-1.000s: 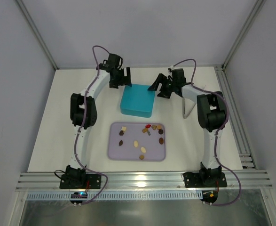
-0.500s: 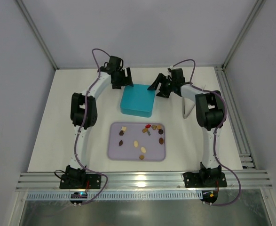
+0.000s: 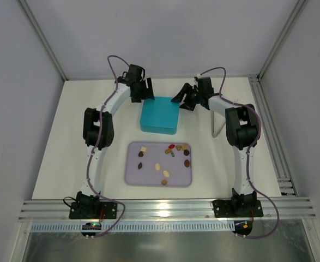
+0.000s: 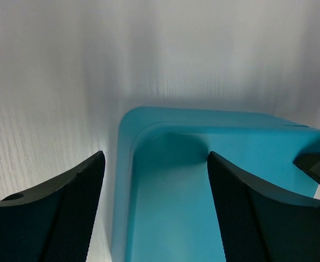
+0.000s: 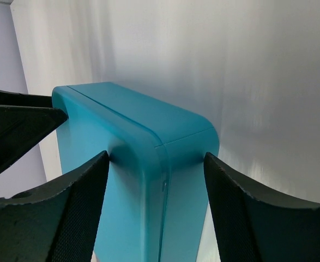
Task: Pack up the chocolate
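My left hand [image 3: 142, 90] is open, its two black fingers [image 4: 67, 210] spread wide. Between them I look down on the far-left corner of the teal box [image 3: 160, 115]. I cannot tell whether either finger touches it. My right hand [image 3: 185, 101] is open as well, and its fingers [image 5: 67, 213] straddle the box's far-right corner. A thin seam runs just under the top there, where lid meets base, and the lid is still on. In each wrist view the tip of the other hand shows at the edge of the picture, so the two hands are near each other across the far side of the box.

The box stands toward the far edge of the white table [image 3: 56, 153], about midway between its left and right edges. The chocolate [image 3: 157, 166] is not in it yet. The pieces, brown, tan and pale with one red one [image 3: 171, 146], lie scattered on a lavender tray [image 3: 130, 177] closer to the near edge, just in front of the box and well apart from both hands.

As I judge it, I am at the opening step — no candy can go in until that lid is off. The next move calls for closing on the lid above the seam, not on the base, and lifting it straight — likely with one hand steadying the box so it does not slide on the table.
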{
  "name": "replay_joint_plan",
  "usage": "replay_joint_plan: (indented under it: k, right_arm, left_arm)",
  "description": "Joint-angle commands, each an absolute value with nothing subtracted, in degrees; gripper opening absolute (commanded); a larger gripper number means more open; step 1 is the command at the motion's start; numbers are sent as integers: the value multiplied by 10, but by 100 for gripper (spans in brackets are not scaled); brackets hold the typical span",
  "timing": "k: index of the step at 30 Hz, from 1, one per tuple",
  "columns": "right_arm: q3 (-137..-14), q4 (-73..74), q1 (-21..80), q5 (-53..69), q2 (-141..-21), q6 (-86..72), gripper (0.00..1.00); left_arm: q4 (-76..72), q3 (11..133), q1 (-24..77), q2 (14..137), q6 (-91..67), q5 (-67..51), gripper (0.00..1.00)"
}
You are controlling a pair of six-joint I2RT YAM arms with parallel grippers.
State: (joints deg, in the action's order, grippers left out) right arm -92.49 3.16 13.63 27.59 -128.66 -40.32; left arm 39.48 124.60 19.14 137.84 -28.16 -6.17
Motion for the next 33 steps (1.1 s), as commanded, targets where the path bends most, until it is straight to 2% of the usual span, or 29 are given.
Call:
replay_joint_plan:
  k: [1, 19, 33]
  right_arm:
    - [-935, 71, 149, 248, -1317, -399, 68]
    - [-963, 150, 174, 208, -1333, -365, 45]
    - [-1008, 239, 188, 195, -1347, -358, 26]
  left_arm:
    - [515, 1225, 205, 1452, -254, 11, 73]
    - [571, 1287, 211, 1488, -247, 5, 60]
    - [622, 1348, 211, 1521, -235, -27, 56]
